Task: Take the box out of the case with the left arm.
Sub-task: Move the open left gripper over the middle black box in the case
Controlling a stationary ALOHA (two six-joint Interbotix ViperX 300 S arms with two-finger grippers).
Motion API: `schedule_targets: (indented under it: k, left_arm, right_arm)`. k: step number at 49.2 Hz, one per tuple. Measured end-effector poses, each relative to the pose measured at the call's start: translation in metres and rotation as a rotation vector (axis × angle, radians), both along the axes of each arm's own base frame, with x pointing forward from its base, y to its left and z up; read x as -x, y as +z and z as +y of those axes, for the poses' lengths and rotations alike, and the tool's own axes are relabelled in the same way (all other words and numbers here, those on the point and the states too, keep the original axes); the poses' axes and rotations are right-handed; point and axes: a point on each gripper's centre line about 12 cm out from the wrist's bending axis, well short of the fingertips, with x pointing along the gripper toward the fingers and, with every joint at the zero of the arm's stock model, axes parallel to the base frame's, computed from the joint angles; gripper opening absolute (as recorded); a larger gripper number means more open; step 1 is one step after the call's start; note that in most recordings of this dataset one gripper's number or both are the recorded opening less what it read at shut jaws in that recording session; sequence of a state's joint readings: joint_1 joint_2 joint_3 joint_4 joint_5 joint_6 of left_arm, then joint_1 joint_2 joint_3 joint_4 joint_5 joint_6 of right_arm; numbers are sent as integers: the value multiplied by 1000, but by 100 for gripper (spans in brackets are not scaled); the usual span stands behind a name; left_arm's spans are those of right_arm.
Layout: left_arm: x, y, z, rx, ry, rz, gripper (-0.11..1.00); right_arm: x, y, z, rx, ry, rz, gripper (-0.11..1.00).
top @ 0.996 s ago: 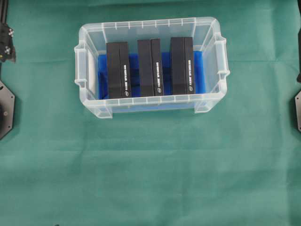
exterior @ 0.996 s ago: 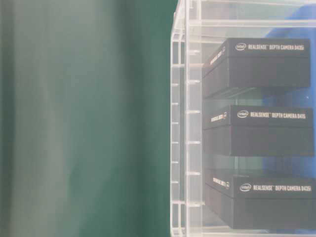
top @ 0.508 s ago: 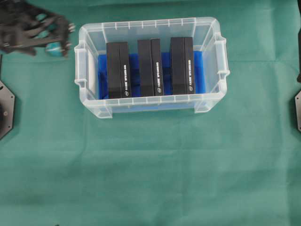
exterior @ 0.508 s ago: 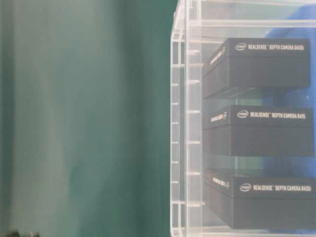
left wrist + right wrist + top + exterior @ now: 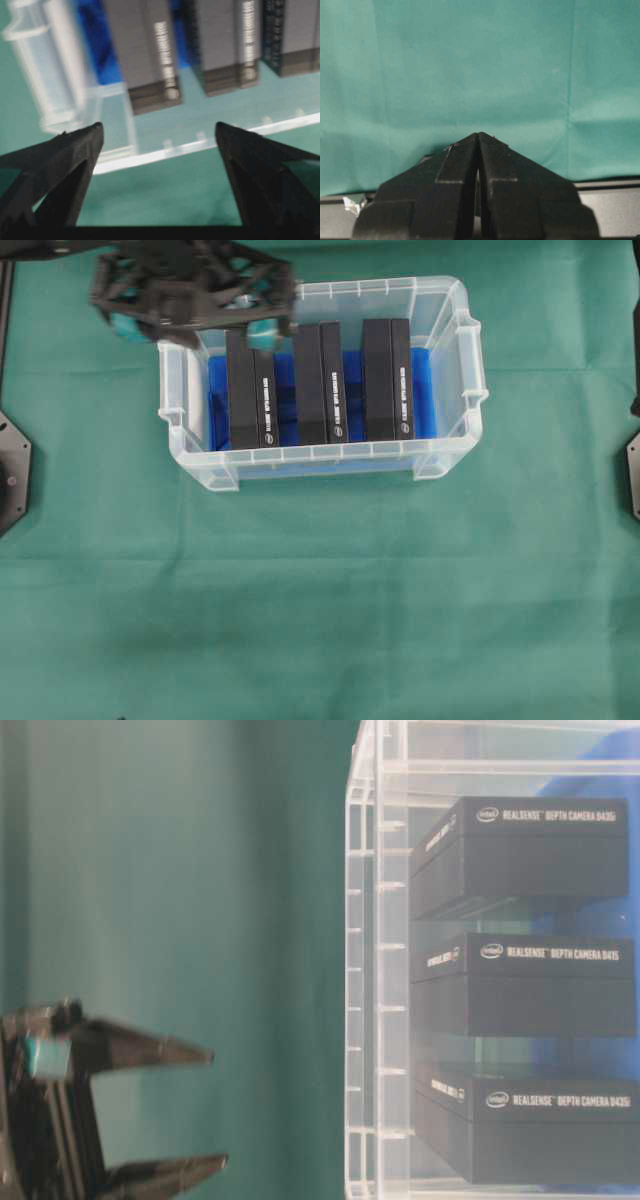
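The left gripper (image 5: 190, 325) is partly cut off by the top edge of the overhead view, and its lattice frame hides the far-left corner of the case (image 5: 455, 435) and the far end of the leftmost box (image 5: 250, 390). Its jaws stand wide apart and hold nothing; the wrist view, blurred, shows only green cloth (image 5: 165, 200) and the case wall between its two black fingers (image 5: 65, 165). It hangs over the far-left rim of the case, and does not touch the rim. The leftmost box lies just beneath and ahead of it, on the blue lining (image 5: 285, 390), with the middle box (image 5: 320, 385) and the right box (image 5: 388, 380) farther off to the side. From table level the whole fingers and part of the gripper's body (image 5: 150, 1050) show, apart from the case. The right gripper (image 5: 478, 137), its jaws pressed together over bare cloth, shows only in its own wrist view.
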State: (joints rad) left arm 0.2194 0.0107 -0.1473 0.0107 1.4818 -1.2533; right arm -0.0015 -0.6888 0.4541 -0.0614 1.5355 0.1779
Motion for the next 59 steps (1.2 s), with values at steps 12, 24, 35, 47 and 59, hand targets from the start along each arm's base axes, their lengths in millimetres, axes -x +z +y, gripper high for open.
schedule_targets:
  k: [12,24,35,47,59]
  left_arm:
    - [-37,-7,3,-1,-8,-9,98]
    - [-61,-12,5,-3,-15,-20,98]
    - [-71,-19,7,-2,-15,-11,98]
    - [-75,-29,7,3,-17,9,98]
    - [-75,-29,8,1,-18,9,98]
  right_arm:
    - [0,-1,0,0,0,3,0]
    - [0,-1,0,2,1,3,0]
    - [0,0,0,0,0,2,0]
    - [0,0,0,0,1,2,0]
    - [0,0,0,2,1,2,0]
